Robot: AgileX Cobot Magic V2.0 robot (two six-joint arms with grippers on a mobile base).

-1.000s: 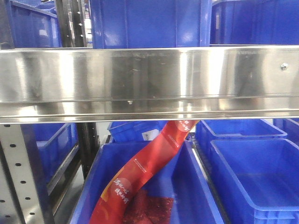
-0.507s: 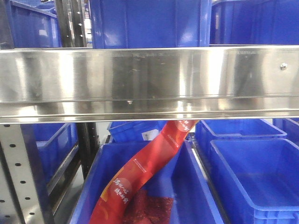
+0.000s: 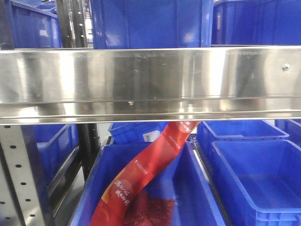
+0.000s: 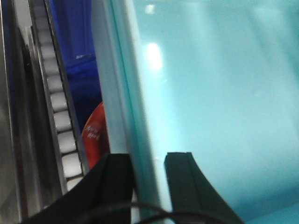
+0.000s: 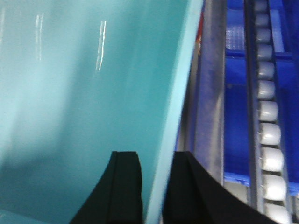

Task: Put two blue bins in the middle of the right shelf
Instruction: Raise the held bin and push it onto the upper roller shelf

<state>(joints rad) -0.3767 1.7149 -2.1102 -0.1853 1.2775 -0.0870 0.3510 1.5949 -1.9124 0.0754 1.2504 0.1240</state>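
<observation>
Up close, the left gripper (image 4: pixel 148 184) straddles the thick rim of a pale cyan bin (image 4: pixel 219 93), one black finger (image 4: pixel 114 179) outside the wall and the other inside, both pressed against the plastic in a firm pinch. Just outside that outer finger runs a white roller track (image 4: pixel 58 116), and beyond it a red wrapper (image 4: pixel 96 137) shows against dark blue.

On the opposite side, the right gripper (image 5: pixel 156 186) clamps the facing wall of a cyan bin (image 5: pixel 84 93) the same way, its two black fingers (image 5: pixel 126 186) closed on the rim. Beside its outer finger lie a grey rail and a second line of white rollers (image 5: pixel 268 140), with dark blue plastic beneath.

From the front camera, neither arm is visible. A broad brushed-steel shelf rail (image 3: pixel 150 82) crosses the frame, dark blue bins (image 3: pixel 254 174) sit above and below it, and a long red packet (image 3: pixel 146 176) leans out of the bin under the rail.
</observation>
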